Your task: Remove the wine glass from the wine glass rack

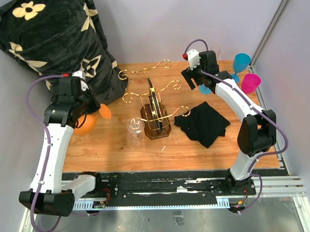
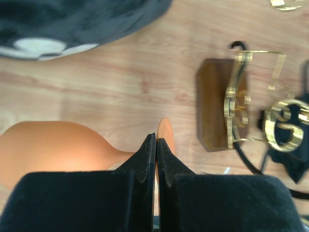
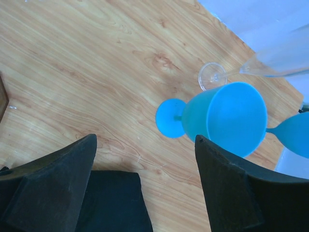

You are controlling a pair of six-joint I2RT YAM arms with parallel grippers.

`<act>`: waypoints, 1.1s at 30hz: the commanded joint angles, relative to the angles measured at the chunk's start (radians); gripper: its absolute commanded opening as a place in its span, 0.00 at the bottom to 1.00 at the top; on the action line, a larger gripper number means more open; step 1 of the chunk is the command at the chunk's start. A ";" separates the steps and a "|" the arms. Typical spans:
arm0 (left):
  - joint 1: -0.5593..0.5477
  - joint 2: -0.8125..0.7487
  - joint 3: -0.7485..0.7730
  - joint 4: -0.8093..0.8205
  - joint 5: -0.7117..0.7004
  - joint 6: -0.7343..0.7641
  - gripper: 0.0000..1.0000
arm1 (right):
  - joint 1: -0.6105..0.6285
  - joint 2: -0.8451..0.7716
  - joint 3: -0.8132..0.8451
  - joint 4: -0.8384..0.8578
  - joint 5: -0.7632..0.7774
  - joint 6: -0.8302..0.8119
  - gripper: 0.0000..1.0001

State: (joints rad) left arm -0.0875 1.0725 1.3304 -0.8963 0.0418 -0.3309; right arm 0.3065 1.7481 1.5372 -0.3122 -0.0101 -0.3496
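We see a wooden counter point(image 1: 115, 148) between pale walls, with a black floral cushion point(image 1: 45, 33) in the back left corner. The wine glass rack point(image 1: 156, 108) stands mid-counter, and a clear wine glass point(image 1: 135, 128) is just left of its base. The left gripper point(image 2: 155, 145) has its fingers pressed together on the stem of an orange glass point(image 2: 58, 150). The right gripper point(image 3: 145, 142) has its fingers spread wide near an upright blue goblet point(image 3: 224, 118).

Left of the wine glass rack point(image 2: 215, 104), the left gripper point(image 2: 155, 141) shows its fingers pressed together on the stem of an orange glass point(image 2: 58, 150).
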 commanded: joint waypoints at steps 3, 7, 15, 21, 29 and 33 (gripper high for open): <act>-0.049 0.077 -0.096 -0.118 -0.381 -0.081 0.00 | -0.018 -0.084 -0.011 0.018 0.030 0.089 0.84; -0.124 0.171 -0.143 -0.188 -0.603 -0.186 0.01 | -0.017 -0.129 -0.021 0.022 0.026 0.120 0.84; -0.130 0.284 -0.253 -0.202 -0.753 -0.332 0.01 | -0.024 -0.208 -0.069 0.057 0.000 0.144 0.88; -0.126 0.424 -0.235 -0.276 -0.820 -0.380 0.00 | -0.029 -0.235 -0.085 0.054 -0.020 0.157 0.88; -0.064 0.589 -0.229 -0.270 -0.823 -0.368 0.00 | -0.046 -0.262 -0.063 0.054 -0.070 0.180 0.88; -0.040 0.659 -0.221 -0.252 -0.838 -0.351 0.01 | -0.050 -0.278 -0.071 0.059 -0.090 0.188 0.88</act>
State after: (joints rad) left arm -0.1490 1.6814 1.0809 -1.1492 -0.7368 -0.6765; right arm 0.2745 1.5120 1.4643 -0.2737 -0.0631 -0.1879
